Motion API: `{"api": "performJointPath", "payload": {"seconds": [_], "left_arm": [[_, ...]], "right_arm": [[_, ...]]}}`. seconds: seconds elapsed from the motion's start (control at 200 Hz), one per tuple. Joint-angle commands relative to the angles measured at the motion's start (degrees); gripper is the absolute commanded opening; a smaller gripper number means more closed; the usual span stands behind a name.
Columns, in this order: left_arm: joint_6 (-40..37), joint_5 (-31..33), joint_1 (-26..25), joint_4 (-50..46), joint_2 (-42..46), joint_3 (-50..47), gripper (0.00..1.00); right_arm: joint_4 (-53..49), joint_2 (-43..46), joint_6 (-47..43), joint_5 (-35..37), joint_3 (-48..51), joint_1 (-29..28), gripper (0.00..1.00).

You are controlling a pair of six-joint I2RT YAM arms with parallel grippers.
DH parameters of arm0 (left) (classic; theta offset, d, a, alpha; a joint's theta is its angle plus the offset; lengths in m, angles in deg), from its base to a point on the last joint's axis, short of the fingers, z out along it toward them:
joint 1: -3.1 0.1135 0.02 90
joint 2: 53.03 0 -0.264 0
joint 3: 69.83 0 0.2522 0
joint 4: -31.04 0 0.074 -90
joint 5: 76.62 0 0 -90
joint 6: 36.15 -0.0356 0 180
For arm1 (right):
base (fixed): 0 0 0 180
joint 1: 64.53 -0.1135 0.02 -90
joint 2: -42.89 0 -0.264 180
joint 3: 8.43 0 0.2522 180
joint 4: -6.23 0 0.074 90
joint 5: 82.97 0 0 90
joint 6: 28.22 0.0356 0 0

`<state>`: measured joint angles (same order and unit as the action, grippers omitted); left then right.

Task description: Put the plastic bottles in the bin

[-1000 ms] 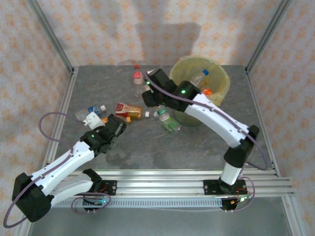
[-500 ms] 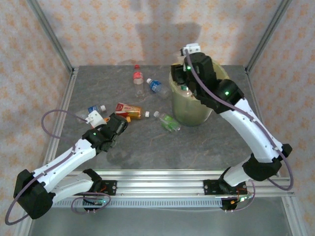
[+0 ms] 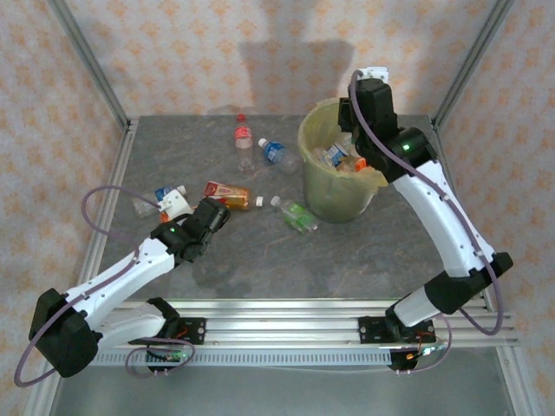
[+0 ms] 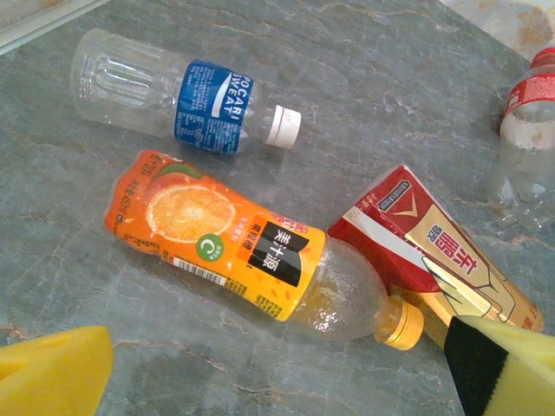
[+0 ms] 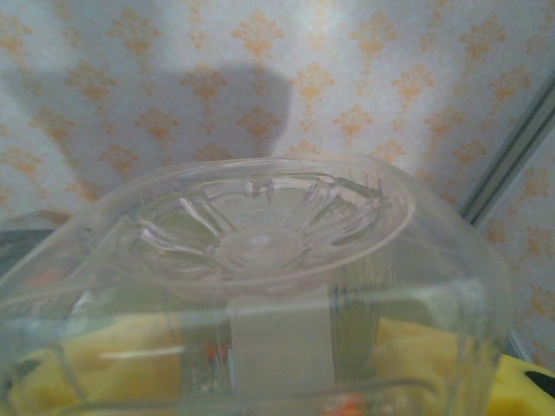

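**Bin partly filled, six bottles left out**

The right end effector (image 5: 277, 373) is clamped on a clear plastic bottle (image 5: 260, 225) above the round yellow-green bin (image 3: 334, 201), where a few bottles (image 3: 336, 157) already lie. On the grey counter (image 3: 347, 251) I count six more, among them a red-labelled bottle (image 3: 243, 139), a blue-labelled bottle (image 3: 274, 152), a green bottle (image 3: 297, 216). Below the left end effector (image 4: 277, 381), its fingers wide apart, lie an orange juice bottle (image 4: 234, 251) and a white-capped blue-labelled bottle (image 4: 191, 95).

YAM pair: white shells, black joints.
Left arm (image 3: 113, 282) and right arm (image 3: 442, 217): rounded white link covers, black joint housings (image 3: 56, 334), black gripper bodies. One green LED (image 3: 404, 146) per forearm, thin grey-purple cable (image 3: 84, 208) looping off each arm, white camera block (image 3: 373, 73) at the wrist. Finger pads (image 4: 54, 371) are yellow foam; the one at lower right of the left wrist frame has a black face.
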<state>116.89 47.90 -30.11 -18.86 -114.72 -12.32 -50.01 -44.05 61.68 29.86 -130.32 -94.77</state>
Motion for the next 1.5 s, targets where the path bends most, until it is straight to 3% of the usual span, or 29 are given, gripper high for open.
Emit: {"api": "performJointPath", "payload": {"seconds": [0.0,0.605,0.966,1.181,1.491], "left_arm": [[-1.15,0.50,0.64,0.71,-0.55,1.72,1.00],[-2.12,1.19,0.71,0.12,-1.50,2.45,1.00],[-2.31,1.22,0.78,-0.34,-1.37,2.74,1.00],[-2.23,1.07,0.76,-0.33,-1.45,2.66,1.00],[-2.58,0.65,0.75,-0.25,-1.64,2.76,1.00]], "right_arm": [[-1.07,-2.44,1.99,-2.22,0.99,2.35,0.23],[-7.44,-13.67,7.95,-9.70,1.51,7.43,0.24],[-8.18,-13.08,10.43,-8.93,6.27,7.45,0.35],[-10.34,-13.58,11.17,-8.15,6.47,7.48,0.48],[-12.52,-13.66,10.56,-5.45,3.46,7.42,0.83]]}}
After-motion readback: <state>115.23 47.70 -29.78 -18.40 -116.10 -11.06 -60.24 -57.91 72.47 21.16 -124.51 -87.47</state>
